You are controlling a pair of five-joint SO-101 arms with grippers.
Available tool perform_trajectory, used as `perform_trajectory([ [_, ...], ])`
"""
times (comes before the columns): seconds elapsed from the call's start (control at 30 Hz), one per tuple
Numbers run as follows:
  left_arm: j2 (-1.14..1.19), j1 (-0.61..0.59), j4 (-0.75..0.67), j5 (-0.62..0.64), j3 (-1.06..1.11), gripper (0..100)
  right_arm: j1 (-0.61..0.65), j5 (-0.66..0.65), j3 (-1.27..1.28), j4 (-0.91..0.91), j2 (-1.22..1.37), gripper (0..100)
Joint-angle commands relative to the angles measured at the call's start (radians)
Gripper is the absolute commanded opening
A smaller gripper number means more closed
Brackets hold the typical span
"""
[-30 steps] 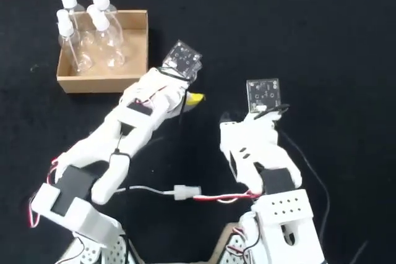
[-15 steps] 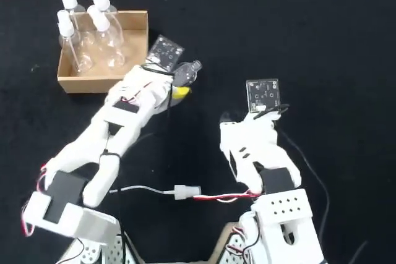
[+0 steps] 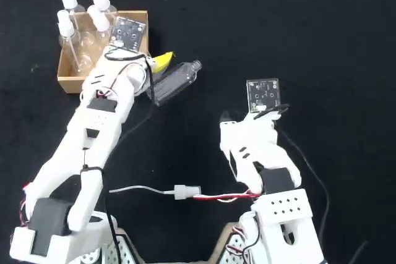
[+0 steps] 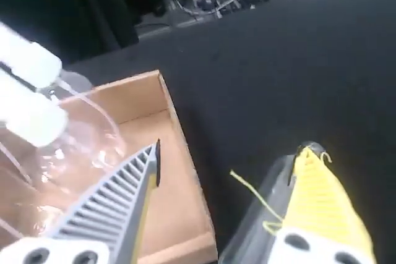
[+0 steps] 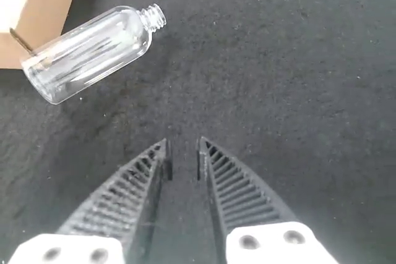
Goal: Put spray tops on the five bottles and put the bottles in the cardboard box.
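Note:
A clear bottle [image 3: 175, 81] with no spray top lies on its side on the black table, its base near the corner of the cardboard box [image 3: 137, 47]. Several bottles with white spray tops [image 3: 93, 13] stand in the box. My left gripper [image 3: 156, 61] is open at the box's right wall, its yellow finger [image 4: 315, 196] lying over the bottle [image 4: 260, 233] and its grey finger [image 4: 124, 196] over the box [image 4: 179, 146]. My right gripper [image 5: 183, 146] sits low over bare table, open by a narrow gap with nothing in it. The bottle [image 5: 93, 51] is ahead of it.
A white spray top with a thin tube lies on the table between the two arm bases. Black table stretches to the right of the right arm [image 3: 257, 146] and beyond the box.
The left arm has swung up and left toward the box. The bottle, mostly hidden by the gripper before, now lies in full view beside the yellow finger. The right arm has not moved.

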State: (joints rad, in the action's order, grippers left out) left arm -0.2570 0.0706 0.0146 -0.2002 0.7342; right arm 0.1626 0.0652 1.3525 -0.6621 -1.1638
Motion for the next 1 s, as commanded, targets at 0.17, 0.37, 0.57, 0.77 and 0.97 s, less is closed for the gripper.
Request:
perform_trajectory([
  [0.17, -0.086, -0.025, 0.133, 0.018, -0.013, 13, -0.017, 0.009, -0.058, 0.054, -0.013, 7.7],
  [0.37, -0.264, -0.048, 0.436, 0.017, 0.076, 4, 0.011, 0.028, -0.242, 0.034, 0.045, 7.7],
  [0.57, -0.405, -0.074, 0.503, 0.025, 0.249, 4, 0.071, 0.255, -0.312, 0.347, 0.306, 7.7],
  [0.77, -0.514, -0.065, 0.502, 0.025, 0.343, 4, 0.064, 0.43, -0.407, 0.58, 0.599, 7.4],
  [0.97, -0.569, -0.065, 0.502, 0.025, 0.384, 4, 0.066, 0.434, -0.671, 0.582, 0.935, 7.4],
])
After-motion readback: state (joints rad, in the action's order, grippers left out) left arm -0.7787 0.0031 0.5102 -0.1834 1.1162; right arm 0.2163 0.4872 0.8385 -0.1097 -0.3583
